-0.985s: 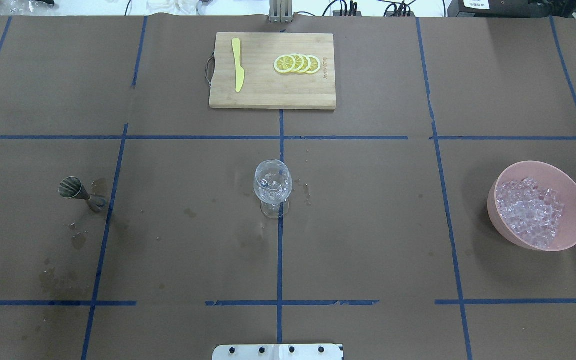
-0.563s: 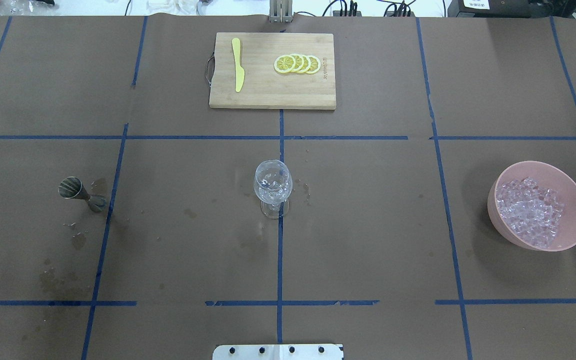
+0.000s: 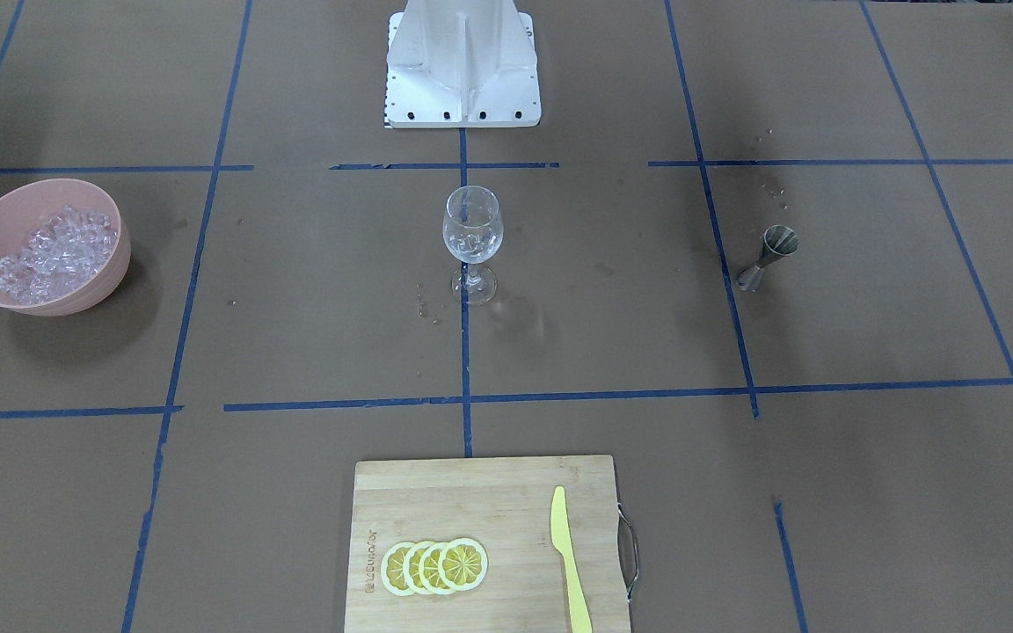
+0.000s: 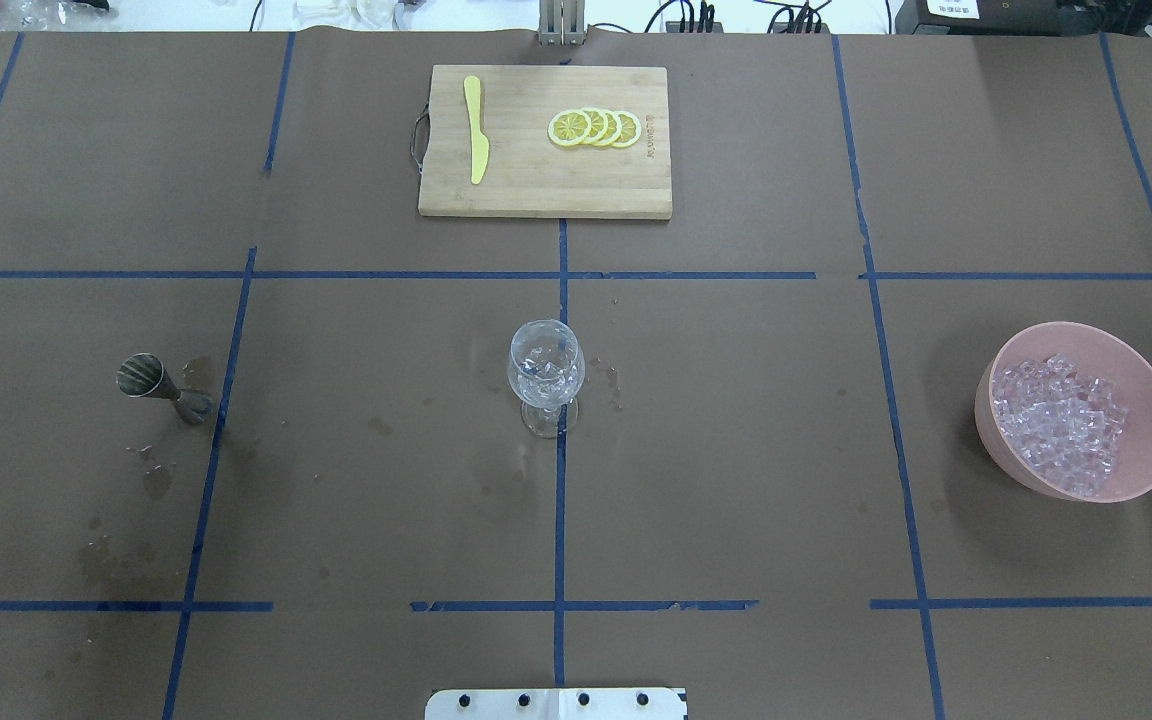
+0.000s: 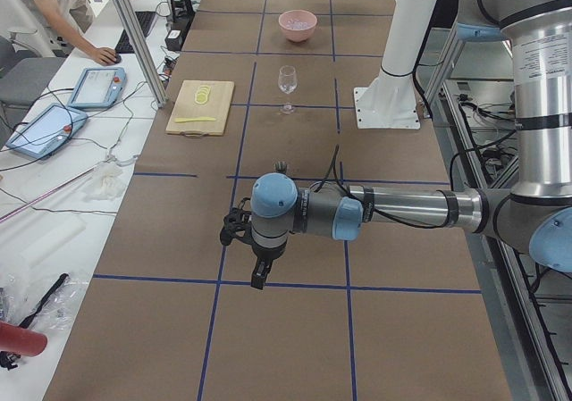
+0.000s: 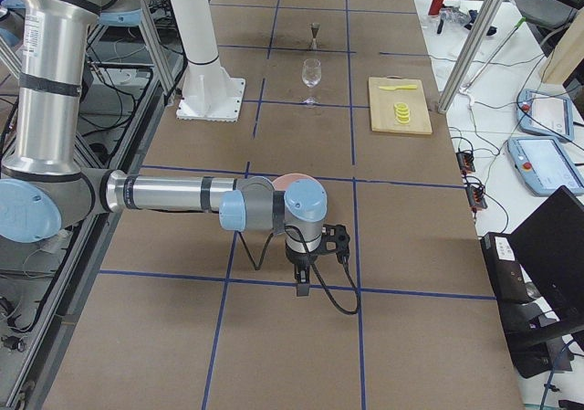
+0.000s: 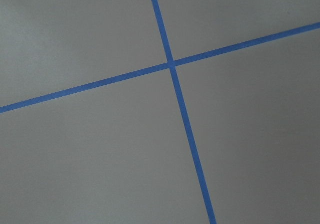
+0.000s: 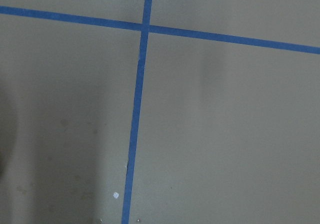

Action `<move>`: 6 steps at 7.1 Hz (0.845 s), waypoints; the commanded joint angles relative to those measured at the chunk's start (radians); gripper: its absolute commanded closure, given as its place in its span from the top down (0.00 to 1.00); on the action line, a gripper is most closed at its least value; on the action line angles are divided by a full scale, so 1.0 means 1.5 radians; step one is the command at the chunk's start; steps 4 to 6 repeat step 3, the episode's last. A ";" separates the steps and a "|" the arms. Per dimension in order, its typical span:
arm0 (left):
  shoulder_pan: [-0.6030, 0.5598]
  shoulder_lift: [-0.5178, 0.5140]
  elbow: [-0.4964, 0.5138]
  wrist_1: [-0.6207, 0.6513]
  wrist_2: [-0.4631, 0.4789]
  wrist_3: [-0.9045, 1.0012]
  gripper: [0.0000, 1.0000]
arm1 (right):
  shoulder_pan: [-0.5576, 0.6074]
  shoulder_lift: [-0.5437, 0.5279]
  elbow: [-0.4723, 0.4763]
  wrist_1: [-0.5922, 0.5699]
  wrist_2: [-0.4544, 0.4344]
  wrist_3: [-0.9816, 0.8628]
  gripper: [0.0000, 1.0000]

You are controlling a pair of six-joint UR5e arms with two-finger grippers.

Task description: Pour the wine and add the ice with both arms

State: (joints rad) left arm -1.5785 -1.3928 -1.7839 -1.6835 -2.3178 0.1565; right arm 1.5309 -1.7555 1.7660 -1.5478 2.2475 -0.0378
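A clear wine glass (image 4: 546,375) stands at the table's middle, also in the front view (image 3: 472,236); it seems to hold a few clear pieces. The ice (image 4: 1061,425) fills a pink bowl (image 4: 1151,400) at the right. A metal jigger (image 4: 158,383) stands at the left. Neither gripper shows in the overhead or front views. The left gripper (image 5: 257,279) hangs over bare table far to the left; the right gripper (image 6: 301,287) hangs far to the right, past the bowl. I cannot tell whether either is open or shut. Both wrist views show only table and tape.
A wooden cutting board (image 4: 536,195) at the far edge carries lemon slices (image 4: 596,128) and a yellow knife (image 4: 476,140). The white pedestal base (image 3: 462,61) is at the near edge. Damp stains (image 4: 111,560) mark the paper near the jigger. Operators' tablets (image 5: 94,87) lie beyond the table.
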 commanded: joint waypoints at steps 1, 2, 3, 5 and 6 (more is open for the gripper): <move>0.000 0.000 0.001 0.001 0.000 0.000 1.00 | -0.001 0.003 -0.011 -0.003 0.028 0.003 1.00; 0.000 0.000 0.002 0.001 0.000 0.000 1.00 | 0.000 0.001 -0.012 0.000 0.055 0.003 1.00; 0.000 0.000 0.002 0.000 0.000 0.000 1.00 | 0.000 -0.002 -0.009 0.003 0.051 -0.002 1.00; 0.000 0.000 0.002 0.000 0.000 0.000 1.00 | 0.000 -0.002 -0.009 0.003 0.051 -0.002 1.00; 0.000 0.000 0.002 0.000 0.000 0.000 1.00 | 0.000 -0.002 -0.009 0.003 0.051 -0.002 1.00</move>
